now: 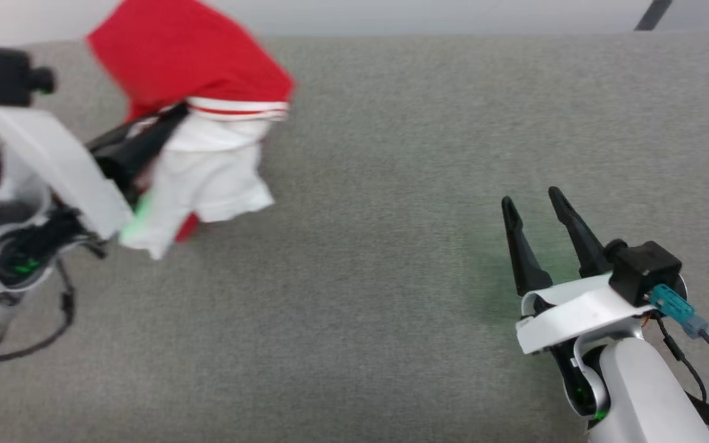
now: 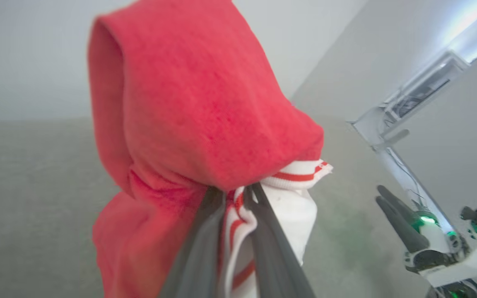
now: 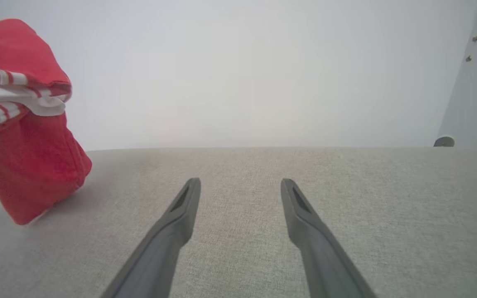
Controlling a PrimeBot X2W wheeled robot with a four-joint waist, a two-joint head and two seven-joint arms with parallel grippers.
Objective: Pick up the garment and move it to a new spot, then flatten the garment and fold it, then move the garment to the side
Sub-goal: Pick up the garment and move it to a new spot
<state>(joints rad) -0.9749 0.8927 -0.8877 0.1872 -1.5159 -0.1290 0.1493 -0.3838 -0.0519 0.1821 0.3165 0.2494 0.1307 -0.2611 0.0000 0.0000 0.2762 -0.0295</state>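
Observation:
The garment [image 1: 200, 111] is a red jersey with white sleeves and red-white striped trim, bunched up at the far left of the grey table. My left gripper [image 1: 170, 120] is shut on its striped trim and holds it up. In the left wrist view the two dark fingers pinch the trim [image 2: 238, 194], with the red cloth [image 2: 189, 107] draped over them. The right wrist view has the garment [image 3: 27, 136] hanging at the left with its lower end at the table. My right gripper [image 1: 533, 200] stands open at the lower right, nothing between its fingers [image 3: 184, 203].
The grey fabric-covered table [image 1: 379, 184] spreads out between the two arms. A pale wall runs behind its far edge. A dark bar [image 1: 653, 13] shows at the top right corner.

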